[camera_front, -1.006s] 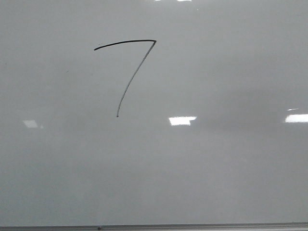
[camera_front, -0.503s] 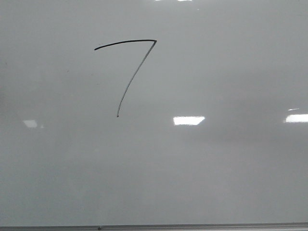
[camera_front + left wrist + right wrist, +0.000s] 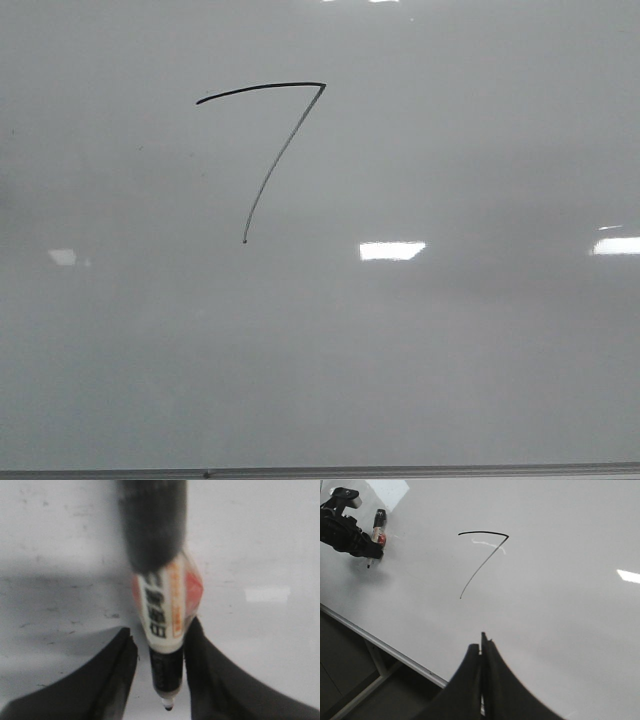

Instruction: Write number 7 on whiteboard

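The number 7 is a thin black line on the upper left of the whiteboard. It also shows in the right wrist view. Neither gripper shows in the front view. My left gripper is shut on a black-tipped marker with a white and orange label, its tip pointing at the board. In the right wrist view the left gripper holds the marker well to the left of the 7. I cannot tell whether the tip touches the board. My right gripper is shut and empty, held back from the board.
The board's thin grey metal bottom edge runs along the bottom of the front view and also shows in the right wrist view. Grey frame legs and dark floor lie below it. Bright light reflections lie on the board.
The 7 is unchanged. The bright reflection near the middle of the board shifted slightly right after the oldest frame and has stayed there since.
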